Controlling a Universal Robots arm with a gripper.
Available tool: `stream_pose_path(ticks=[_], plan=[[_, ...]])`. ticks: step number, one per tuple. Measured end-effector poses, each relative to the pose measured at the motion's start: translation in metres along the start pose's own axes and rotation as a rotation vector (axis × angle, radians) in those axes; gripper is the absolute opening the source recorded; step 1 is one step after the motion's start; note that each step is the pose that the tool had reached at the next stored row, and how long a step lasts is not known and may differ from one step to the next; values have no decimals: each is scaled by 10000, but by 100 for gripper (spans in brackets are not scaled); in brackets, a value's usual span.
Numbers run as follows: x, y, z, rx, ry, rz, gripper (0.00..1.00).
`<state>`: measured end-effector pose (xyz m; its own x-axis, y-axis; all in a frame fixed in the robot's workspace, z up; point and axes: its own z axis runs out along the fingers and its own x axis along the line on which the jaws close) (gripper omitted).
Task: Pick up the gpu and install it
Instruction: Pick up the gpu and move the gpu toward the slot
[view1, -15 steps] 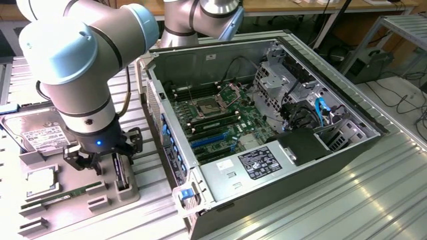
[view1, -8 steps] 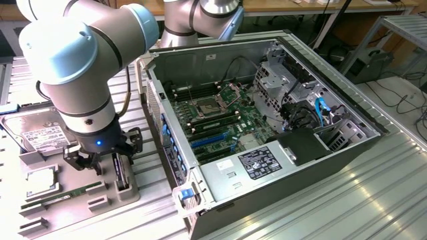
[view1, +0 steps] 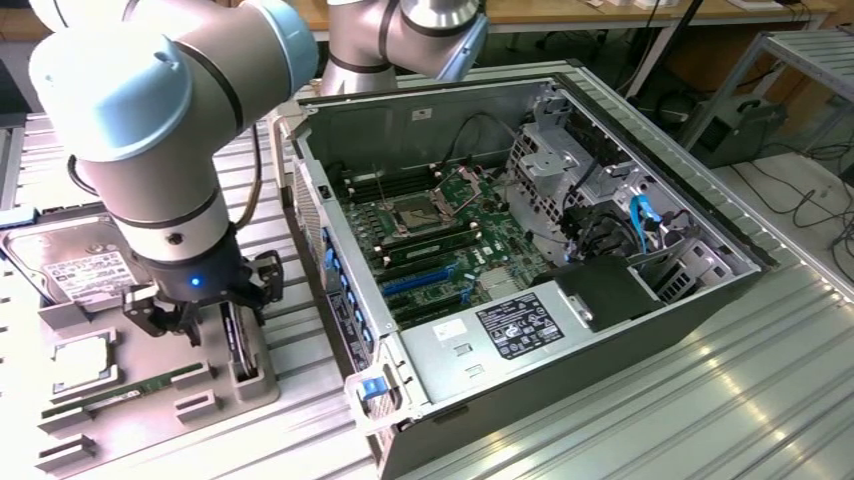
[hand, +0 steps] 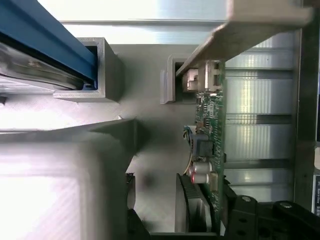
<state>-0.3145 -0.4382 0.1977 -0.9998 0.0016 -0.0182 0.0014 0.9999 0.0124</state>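
Tabletop (view1: 721, 380) = ribbed alu slats, shiny, w/ open PC case (view1: 601, 370) lying on its side at centre. Grey parts tray (view1: 267, 390) sits at case's 9 o'clock in exterior view; hard drive (view1: 74, 268) & RAM stick (view1: 127, 388) on it. gpu (hand: 212, 115) stands on edge in a slot on tray's 3 o'clock side. Hand (view1: 200, 312) open, low over tray, fingers either side of gpu, not closed on it. Room: wood bench (view1: 561, 12) at 12 o'clock, cables (view1: 814, 200) on floor at 3 o'clock
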Motion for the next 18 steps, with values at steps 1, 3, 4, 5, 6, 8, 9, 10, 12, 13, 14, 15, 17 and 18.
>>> stream_pose_path(ticks=[1,3,4,5,6,8,9,10,12,13,14,15,17,18], plan=[[-1,0,-27,-1,-1,-1,72],[-1,0,-59,2,1,-2,72],[-2,0,-62,0,-1,-2,72],[-1,0,-66,1,0,-1,72],[-1,-1,-73,3,3,-1,72],[-4,0,-108,3,2,-2,72],[-6,0,-108,1,0,-2,72],[-6,0,-108,1,0,-1,72],[-16,-1,-109,3,3,-3,72],[-26,-4,-109,2,2,-3,72],[-37,-6,-109,2,2,-2,72],[-46,-8,-110,3,2,-1,72],[-53,-20,-114,4,3,4,72],[-57,-29,-115,2,1,9,72]])
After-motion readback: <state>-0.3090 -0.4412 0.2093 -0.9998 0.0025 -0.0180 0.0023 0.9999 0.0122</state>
